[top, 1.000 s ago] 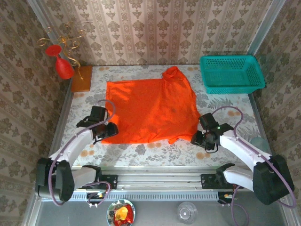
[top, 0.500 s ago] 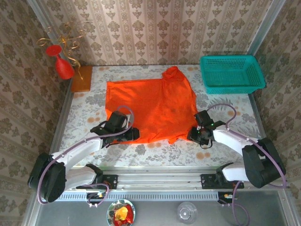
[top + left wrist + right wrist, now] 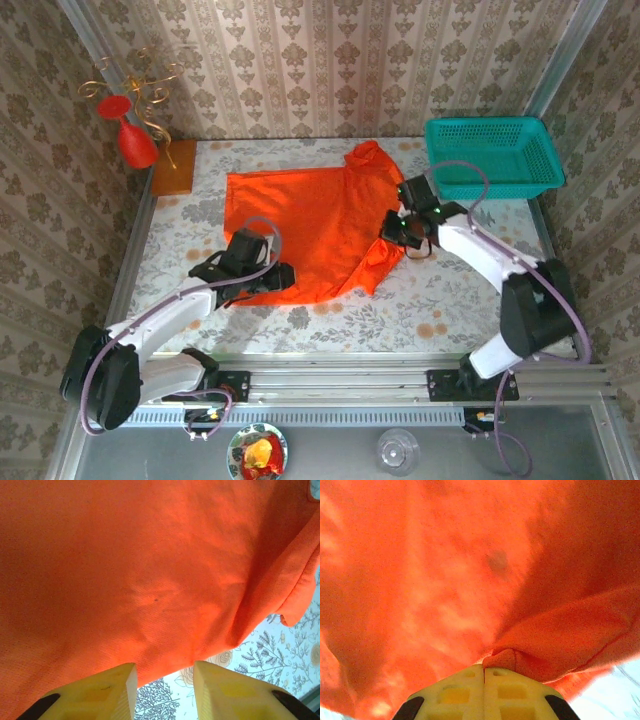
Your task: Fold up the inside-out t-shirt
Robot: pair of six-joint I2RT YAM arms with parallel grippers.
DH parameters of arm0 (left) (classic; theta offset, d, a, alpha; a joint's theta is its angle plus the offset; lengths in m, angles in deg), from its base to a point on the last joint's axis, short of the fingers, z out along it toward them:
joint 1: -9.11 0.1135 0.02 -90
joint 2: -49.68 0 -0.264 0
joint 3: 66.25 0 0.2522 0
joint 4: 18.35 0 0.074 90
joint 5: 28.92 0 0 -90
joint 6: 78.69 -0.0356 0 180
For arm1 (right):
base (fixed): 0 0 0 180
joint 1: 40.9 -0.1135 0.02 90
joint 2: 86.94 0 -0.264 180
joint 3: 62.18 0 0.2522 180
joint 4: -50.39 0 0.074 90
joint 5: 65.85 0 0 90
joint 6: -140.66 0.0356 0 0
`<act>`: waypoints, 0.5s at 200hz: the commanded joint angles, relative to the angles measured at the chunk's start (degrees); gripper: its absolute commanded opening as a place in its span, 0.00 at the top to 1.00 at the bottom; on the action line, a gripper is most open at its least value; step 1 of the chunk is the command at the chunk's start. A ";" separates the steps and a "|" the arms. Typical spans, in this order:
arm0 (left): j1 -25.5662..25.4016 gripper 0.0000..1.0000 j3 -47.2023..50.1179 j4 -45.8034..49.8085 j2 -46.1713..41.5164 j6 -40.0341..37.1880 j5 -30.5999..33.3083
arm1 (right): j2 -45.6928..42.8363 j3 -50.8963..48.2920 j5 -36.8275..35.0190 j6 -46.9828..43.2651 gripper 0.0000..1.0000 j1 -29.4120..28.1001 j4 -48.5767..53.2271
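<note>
From above, the inside-out t-shirt (image 3: 300,215) is seen lying spread on the bench (image 3: 450,300), with its right edge being carried inward by the right claw (image 3: 392,230), presumably to lay a side fold, while the left claw (image 3: 278,280) is being held at the near hem. At the left wrist, the left claw (image 3: 162,690) is being held apart with nothing between its fingers, the t-shirt (image 3: 150,570) hem lying just beyond them, likely to be taken. At the right wrist, the right claw (image 3: 484,680) is being pressed together on a bunched fold of the t-shirt (image 3: 445,580).

White arms (image 3: 160,315) (lilac cables (image 3: 470,163)); yellow jaws
</note>
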 commanded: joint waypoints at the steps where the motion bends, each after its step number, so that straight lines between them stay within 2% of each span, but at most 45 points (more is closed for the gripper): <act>1: 1.67 0.64 -1.19 2.46 0.23 -1.42 -0.06 | 7.86 8.07 1.44 -2.12 0.84 -0.47 2.87; 17: 2.69 0.64 -0.93 3.32 -0.08 -1.65 -0.29 | 11.08 13.05 -0.60 -3.49 0.75 -0.56 7.54; 34: 3.59 0.64 -0.43 3.92 -0.80 -1.91 -0.40 | 10.06 13.21 -2.45 -4.32 0.68 -0.56 8.88; 71: 5.46 0.63 0.64 3.59 -1.40 -2.17 -1.52 | 3.89 4.18 -4.89 -4.99 0.65 1.19 8.63; 100: 6.22 0.63 0.43 3.37 -0.44 -2.74 -2.33 | 1.81 -4.56 0.24 -4.27 0.60 4.79 3.47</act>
